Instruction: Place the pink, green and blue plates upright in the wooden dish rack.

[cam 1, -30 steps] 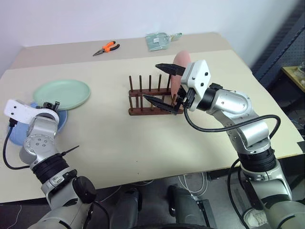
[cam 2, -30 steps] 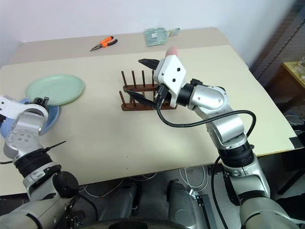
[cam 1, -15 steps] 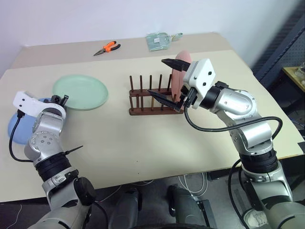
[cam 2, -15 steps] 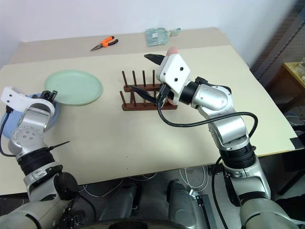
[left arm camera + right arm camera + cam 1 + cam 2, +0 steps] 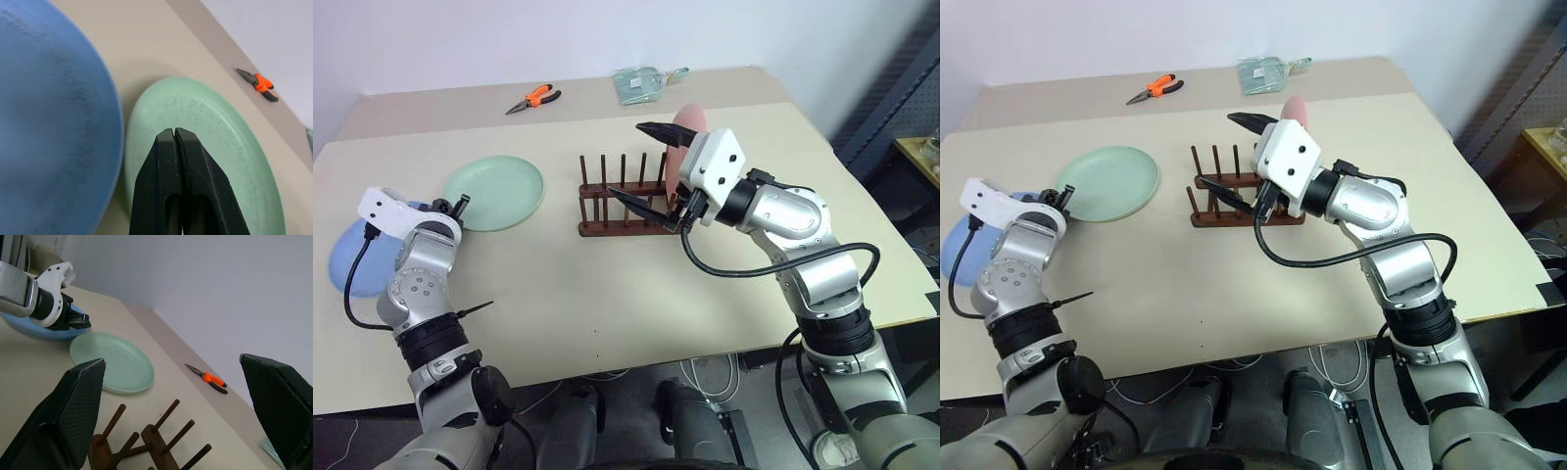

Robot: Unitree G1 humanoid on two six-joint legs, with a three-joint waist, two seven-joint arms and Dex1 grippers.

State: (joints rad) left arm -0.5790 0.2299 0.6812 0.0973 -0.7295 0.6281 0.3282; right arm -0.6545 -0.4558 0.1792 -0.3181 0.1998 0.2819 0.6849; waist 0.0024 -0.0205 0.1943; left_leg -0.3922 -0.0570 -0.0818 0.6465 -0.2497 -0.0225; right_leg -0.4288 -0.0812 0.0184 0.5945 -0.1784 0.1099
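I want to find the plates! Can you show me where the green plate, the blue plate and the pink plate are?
green plate (image 5: 494,193): left eye view, middle of its face.
blue plate (image 5: 352,262): left eye view, its bare left part.
pink plate (image 5: 686,124): left eye view, its upper edge above the gripper.

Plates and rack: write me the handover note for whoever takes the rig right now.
Left gripper: shut, at the near rim of the green plate; whether it pinches the rim I cannot tell.
Right gripper: open, empty, hovering over the wooden dish rack.
Pink plate: upright at the rack's right end, partly hidden by the right hand. Done.
Green plate: flat on the table, left of the rack. It has slid toward the rack over the last second.
Blue plate: flat at the table's left edge, beside the green one.
Left: stand the green and blue plates in the free slots.
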